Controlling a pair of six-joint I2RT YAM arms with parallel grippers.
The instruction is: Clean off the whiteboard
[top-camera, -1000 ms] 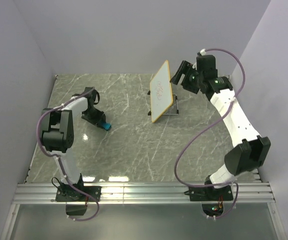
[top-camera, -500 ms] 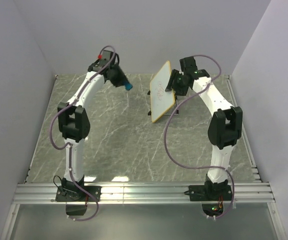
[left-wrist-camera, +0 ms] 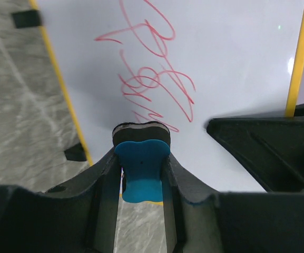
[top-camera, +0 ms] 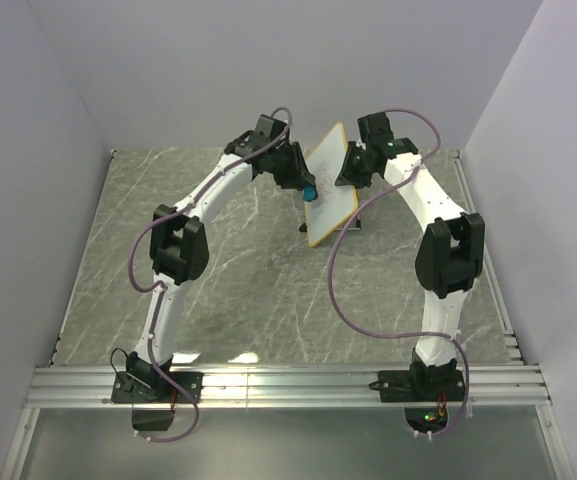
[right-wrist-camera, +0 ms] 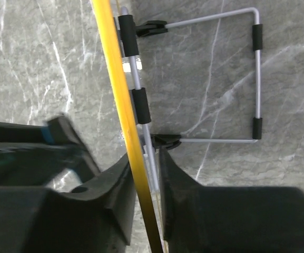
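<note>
Your left tool (left-wrist-camera: 141, 158) is gripping the eraser (left-wrist-camera: 141, 176) at the board (left-wrist-camera: 236, 63); right tool (right-wrist-camera: 144, 174) is pinching its rim; scribbles (left-wrist-camera: 157, 79) are all awaiting you.

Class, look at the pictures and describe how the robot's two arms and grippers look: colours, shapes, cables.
Both the left arm and right arm have slim white links joined by bulky black joints. A purple cable loops loosely along each. The left gripper and right gripper each have two matte black, wedge-shaped fingers.
</note>
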